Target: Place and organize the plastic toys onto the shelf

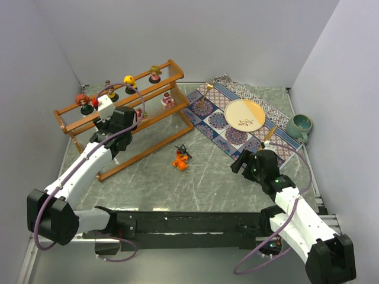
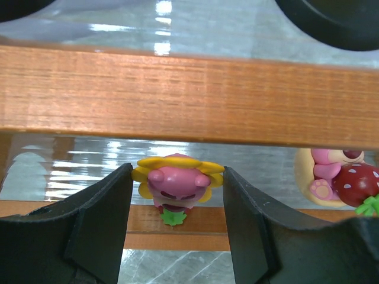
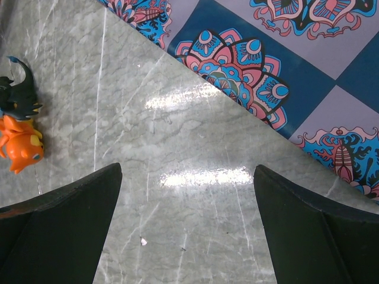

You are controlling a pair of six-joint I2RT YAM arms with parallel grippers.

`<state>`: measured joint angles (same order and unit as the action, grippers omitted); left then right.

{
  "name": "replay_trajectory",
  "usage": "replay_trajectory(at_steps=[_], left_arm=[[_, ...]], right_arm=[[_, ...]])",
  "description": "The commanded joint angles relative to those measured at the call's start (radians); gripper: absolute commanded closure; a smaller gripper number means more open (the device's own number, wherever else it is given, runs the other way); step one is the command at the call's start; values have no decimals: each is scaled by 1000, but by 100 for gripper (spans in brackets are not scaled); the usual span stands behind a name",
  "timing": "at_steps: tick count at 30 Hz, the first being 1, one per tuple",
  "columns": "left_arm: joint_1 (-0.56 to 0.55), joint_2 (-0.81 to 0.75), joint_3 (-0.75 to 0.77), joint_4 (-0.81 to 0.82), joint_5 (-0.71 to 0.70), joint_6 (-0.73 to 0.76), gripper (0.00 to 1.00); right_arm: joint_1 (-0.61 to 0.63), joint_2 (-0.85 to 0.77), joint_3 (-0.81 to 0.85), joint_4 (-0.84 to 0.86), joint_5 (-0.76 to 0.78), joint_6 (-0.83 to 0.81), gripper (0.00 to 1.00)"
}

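Observation:
The shelf stands at the back left. Several plastic toys on black bases line its top tier, among them a red-haired doll and a yellow-headed one. My left gripper reaches into the middle tier under a wooden rail. It is shut on a pink toy with yellow petals, both fingers touching the petals. A pink bear with a strawberry stands to its right. An orange toy and a black spiky toy lie together on the marble. My right gripper hangs open over bare marble right of them.
A patterned blue mat lies at the back right, carrying a round cream plate. A teal mug sits by the right wall. Grey walls close in the table on three sides.

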<state>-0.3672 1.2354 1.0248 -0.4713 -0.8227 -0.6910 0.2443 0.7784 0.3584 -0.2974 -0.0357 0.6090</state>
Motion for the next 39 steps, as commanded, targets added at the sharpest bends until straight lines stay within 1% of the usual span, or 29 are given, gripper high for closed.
replay_trajectory(at_steps=[1, 9, 12, 20, 24, 32, 39], left_arm=[[10, -2, -9, 48, 13, 19, 49], [24, 12, -12, 53, 39, 24, 45], [25, 10, -20, 60, 40, 27, 42], [31, 16, -23, 63, 51, 27, 38], [31, 12, -25, 65, 50, 28, 34], [31, 16, -17, 59, 43, 25, 32], [31, -13, -22, 56, 50, 24, 24]], right_arm=[[6, -5, -3, 43, 0, -14, 0], [4, -4, -1, 44, -3, -15, 0], [4, -2, -3, 44, -3, -14, 1], [6, 1, -1, 44, -4, -15, 0], [4, 2, -1, 46, -6, -17, 1], [4, 10, 1, 49, -7, -17, 1], [4, 10, 1, 52, -10, -15, 1]])
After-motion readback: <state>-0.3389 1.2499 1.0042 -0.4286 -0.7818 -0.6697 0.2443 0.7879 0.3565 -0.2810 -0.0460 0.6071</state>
